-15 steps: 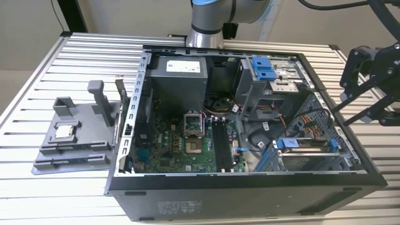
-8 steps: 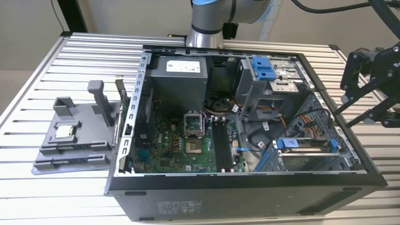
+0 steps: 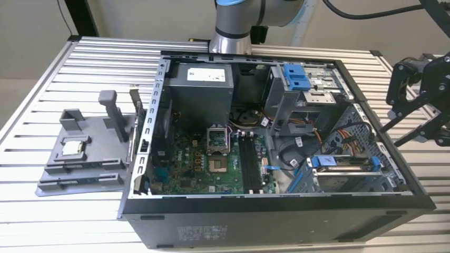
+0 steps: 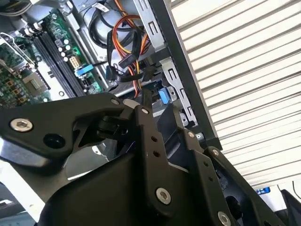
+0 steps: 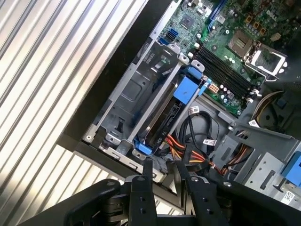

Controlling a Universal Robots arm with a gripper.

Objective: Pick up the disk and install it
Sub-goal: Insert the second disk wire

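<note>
**Operator:** Where is the disk, and what are you holding?

**Observer:** You hold nothing. Your gripper (image 3: 413, 103) hangs outside the computer case (image 3: 281, 216), past its wall at the exterior view's right, with its black fingers a little apart. The disk (image 3: 343, 164) lies in the metal drive cage (image 5: 136, 94) in the case's corner nearest the gripper. I think it is fully seated, though you cannot be sure from these angles.

**Operator:** What stands around it?

**Observer:** Orange, yellow and black cables (image 5: 190, 150) curl just beside the cage, between it and the upper drive bay. A blue plastic tab (image 3: 299, 76) sits on the upper bay, near the grey power supply (image 3: 204, 79).

**Operator:** Do the views differ?

**Observer:** Yes. The exterior view gives you the disk's edge; the first wrist view also shows it edge-on as a dark slab with its blue bracket (image 5: 187, 88). The exterior view alone gives you the grey fixture (image 3: 84, 153) at its left, with a small square chip (image 3: 74, 148) on it, resting on the ribbed aluminium table (image 3: 42, 211).
</note>
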